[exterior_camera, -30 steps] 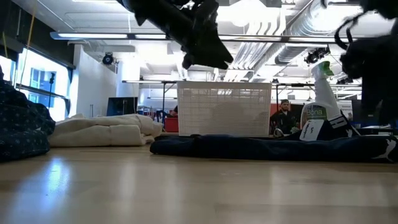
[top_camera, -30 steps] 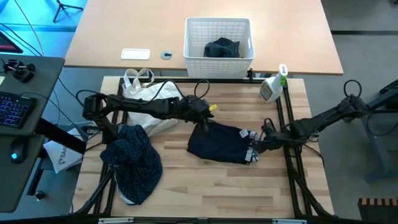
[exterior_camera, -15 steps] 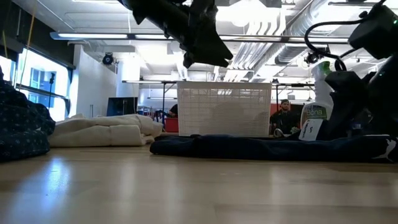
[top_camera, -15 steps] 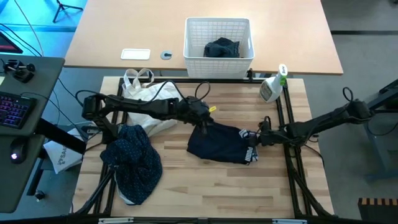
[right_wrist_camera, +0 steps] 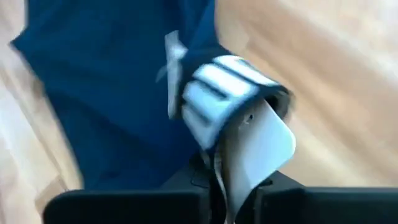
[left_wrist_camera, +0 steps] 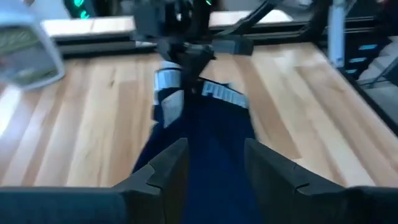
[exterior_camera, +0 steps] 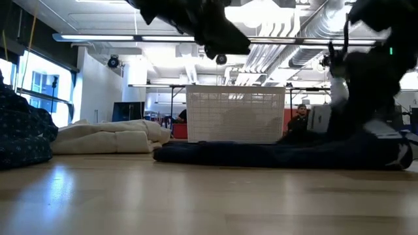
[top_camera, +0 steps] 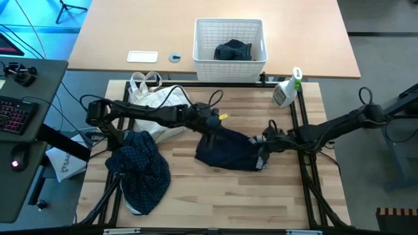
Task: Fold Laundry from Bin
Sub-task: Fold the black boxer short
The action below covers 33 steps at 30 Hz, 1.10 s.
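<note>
A plain dark navy piece (top_camera: 228, 149) lies spread on the wooden table, its striped waistband (top_camera: 262, 155) toward the right. My right gripper (top_camera: 264, 145) is shut on that waistband end. My left gripper (top_camera: 212, 127) hovers open above the piece's far left part, clear of the cloth in the low view (exterior_camera: 225, 46); navy cloth shows between and below its fingers (left_wrist_camera: 214, 171). The white lattice bin (top_camera: 230, 62) stands beyond the table's far edge with a dark garment (top_camera: 233, 50) inside. A navy dotted shirt (top_camera: 139, 163) lies heaped at the near left. My right gripper pinches the navy piece's striped waistband (right_wrist_camera: 217, 93) between its two fingers, together with a white label (right_wrist_camera: 261, 143) sewn there. The fingers slant down from the table's right. The rest of the piece lies flat on the table (exterior_camera: 261, 153).
A cream cloth bag (top_camera: 157, 104) lies at the far left under my left arm. A spray bottle (top_camera: 286, 91) stands at the far right corner. Bare wood stretches along the near edge (top_camera: 228, 202). People sit in the room behind the bin.
My right gripper has gone down and toward the table's left, rolled, and shut on the waistband end of the navy piece, nudging that end slightly left. My left gripper has turned and moved slightly toward the near edge above the cloth.
</note>
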Available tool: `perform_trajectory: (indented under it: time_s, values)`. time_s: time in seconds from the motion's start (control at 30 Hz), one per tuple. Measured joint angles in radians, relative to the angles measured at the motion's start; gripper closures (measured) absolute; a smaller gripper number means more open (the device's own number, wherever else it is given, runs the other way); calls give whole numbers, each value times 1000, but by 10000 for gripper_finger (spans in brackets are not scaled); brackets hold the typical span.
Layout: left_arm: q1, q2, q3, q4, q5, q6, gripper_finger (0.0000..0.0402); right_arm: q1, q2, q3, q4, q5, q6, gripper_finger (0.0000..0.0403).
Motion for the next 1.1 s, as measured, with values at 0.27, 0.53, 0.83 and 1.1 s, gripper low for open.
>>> perform_trajectory:
  time_s: [0.27, 0.53, 0.83, 1.1]
  values:
    - [-29, 83, 0, 257, 3, -42, 199, 102, 57, 340, -328, 132, -303, 395]
    - [-35, 209, 0, 567, 9, -132, 151, 143, 259, 509, -382, 130, -507, 396]
    - [-33, 296, 1, 673, 65, -185, 141, 141, 385, 594, -374, 77, -547, 396]
    - [-45, 305, 0, 672, 137, -103, 141, 107, 389, 626, -360, 8, -469, 396]
